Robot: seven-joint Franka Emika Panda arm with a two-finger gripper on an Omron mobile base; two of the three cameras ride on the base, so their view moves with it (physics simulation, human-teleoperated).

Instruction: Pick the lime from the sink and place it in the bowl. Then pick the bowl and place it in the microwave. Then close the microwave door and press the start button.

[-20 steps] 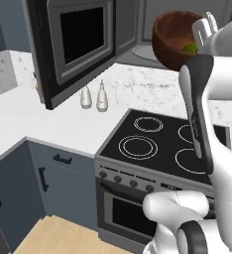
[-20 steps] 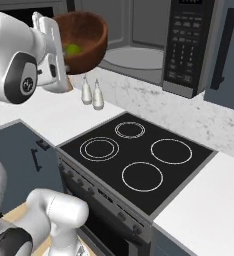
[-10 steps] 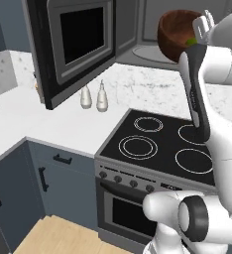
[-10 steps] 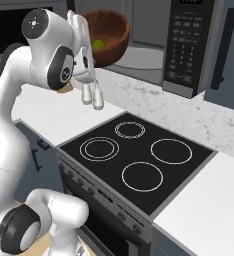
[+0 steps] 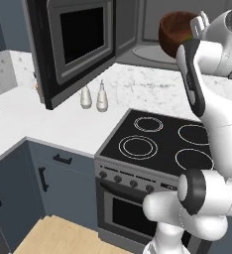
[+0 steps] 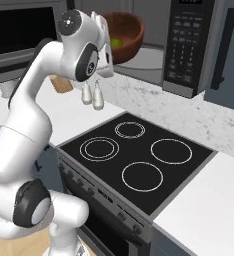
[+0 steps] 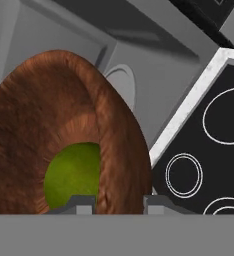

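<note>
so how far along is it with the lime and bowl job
Done: the lime sits inside the bowl. In hand: the gripper is clamped on the bowl's wall, one finger inside and one outside, holding it up at the mouth of the open microwave, above the glass tray. Left: set the bowl on the tray, let go, swing the door shut, and press start on the control strip.

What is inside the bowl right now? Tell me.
The lime lies inside the bowl, which the gripper grips by its wall. The wall covers part of the lime, and the lime hides the bowl's bottom.
</note>
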